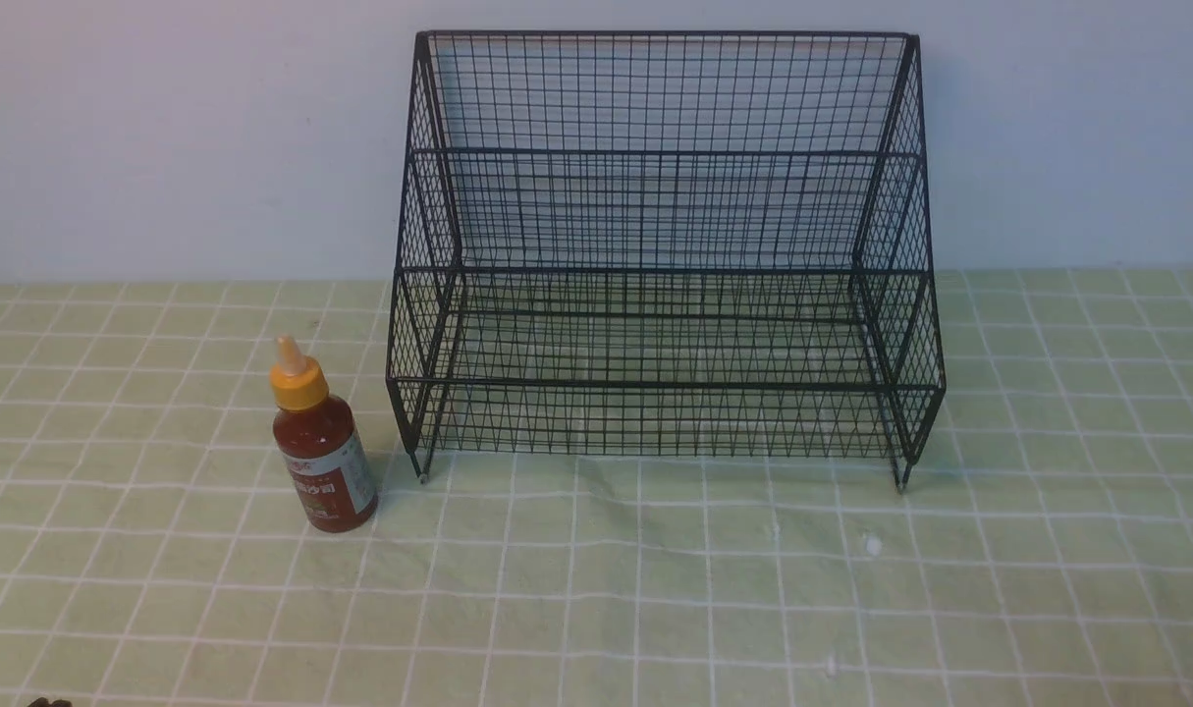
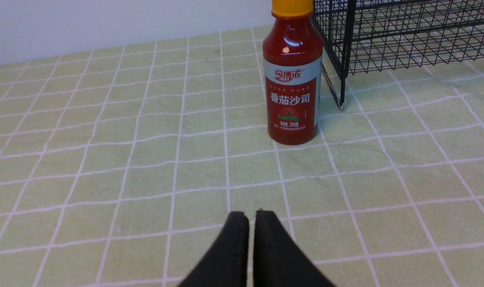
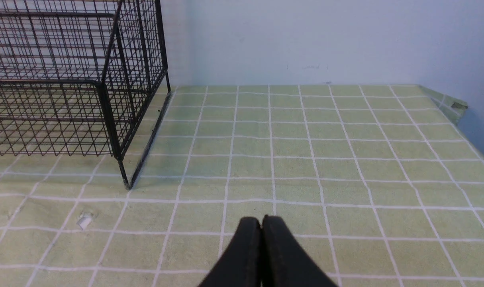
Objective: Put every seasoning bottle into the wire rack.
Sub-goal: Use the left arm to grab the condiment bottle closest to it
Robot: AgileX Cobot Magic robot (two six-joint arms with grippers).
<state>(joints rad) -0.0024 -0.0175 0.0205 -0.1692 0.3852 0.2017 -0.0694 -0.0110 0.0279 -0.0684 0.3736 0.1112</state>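
Note:
The seasoning bottle [image 1: 323, 454] stands upright on the green checked cloth, just left of the wire rack's front left foot. It has dark red sauce, a yellow-orange cap and a white and red label. It also shows in the left wrist view [image 2: 292, 75]. The black wire rack [image 1: 661, 257] stands at the back middle with both tiers empty; its corner shows in the left wrist view [image 2: 389, 36] and in the right wrist view [image 3: 66, 79]. My left gripper [image 2: 251, 215] is shut and empty, well short of the bottle. My right gripper [image 3: 261, 220] is shut and empty, right of the rack.
A green checked tablecloth [image 1: 753, 589] covers the table up to a pale wall. The table's right edge and far corner show in the right wrist view [image 3: 453, 105]. A small white scrap [image 3: 84, 220] lies on the cloth near the rack's front right foot.

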